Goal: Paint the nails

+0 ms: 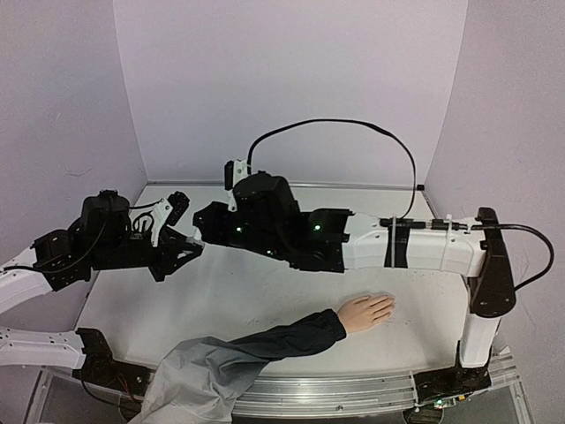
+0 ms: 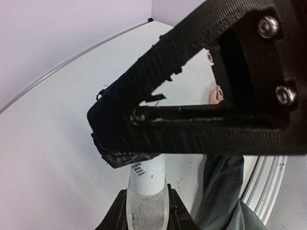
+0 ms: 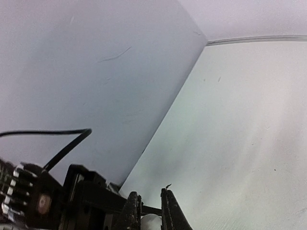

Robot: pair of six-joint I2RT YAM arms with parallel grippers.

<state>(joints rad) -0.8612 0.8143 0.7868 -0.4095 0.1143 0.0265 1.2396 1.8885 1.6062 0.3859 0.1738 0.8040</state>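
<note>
The pale mannequin hand lies palm down on the white table, its dark navy sleeve running toward the front left. Its nails are too small to make out. A bit of the hand and the sleeve show in the left wrist view. My left gripper is shut on a clear polish bottle with a white cap, held in the air left of centre. My right gripper meets it from the right, its fingers closed over the cap.
A grey cloth hangs over the table's front edge under the sleeve. A black cable loops above the right arm. Lilac walls enclose the table at the back and both sides.
</note>
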